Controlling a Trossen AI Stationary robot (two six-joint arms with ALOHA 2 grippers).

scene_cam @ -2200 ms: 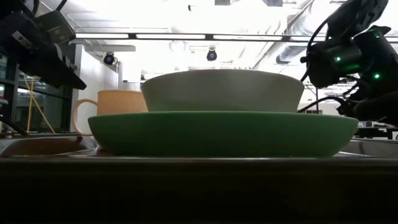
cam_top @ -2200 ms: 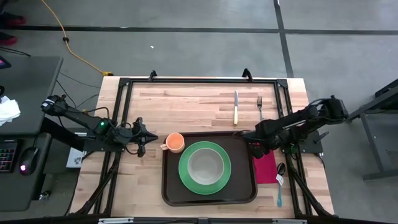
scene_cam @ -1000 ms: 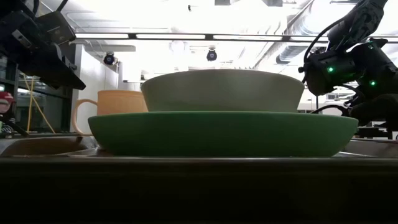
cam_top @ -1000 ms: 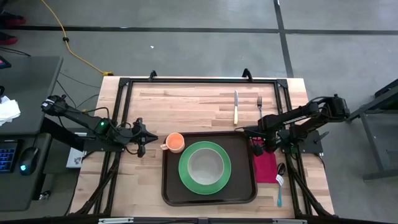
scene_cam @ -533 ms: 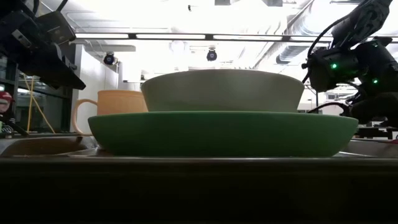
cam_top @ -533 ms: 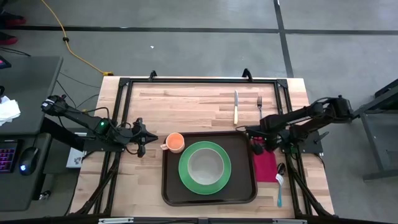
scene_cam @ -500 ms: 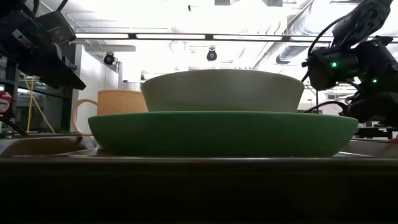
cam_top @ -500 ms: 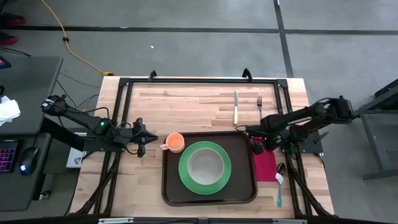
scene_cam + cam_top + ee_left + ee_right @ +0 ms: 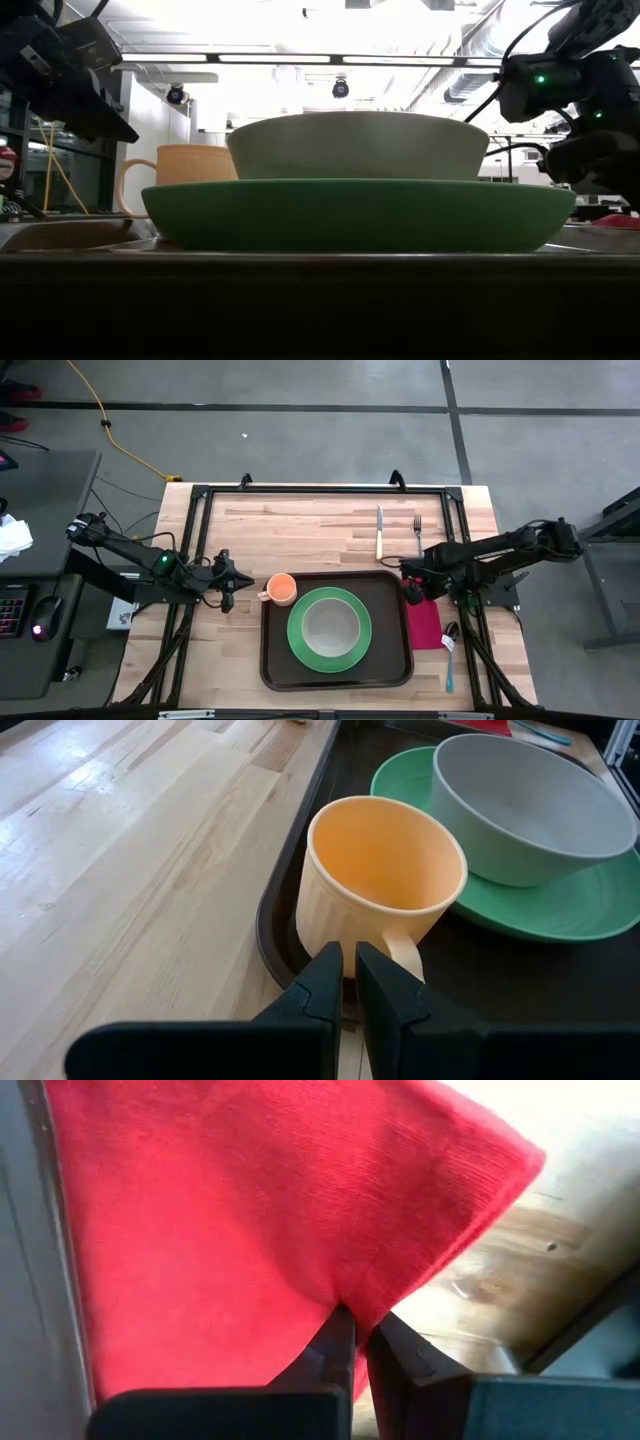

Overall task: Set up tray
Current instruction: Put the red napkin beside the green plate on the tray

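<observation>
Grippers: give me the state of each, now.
Left gripper: slightly open, empty, near the handle of the orange cup.
Right gripper: shut, pinching the red cloth beside the tray.

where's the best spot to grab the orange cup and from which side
Probably by its handle, coming from the tray's left edge. The orange cup stands upright in the tray's far-left corner with the handle pointing outward, and the left gripper already sits there. The green plate crowds its other side.
</observation>
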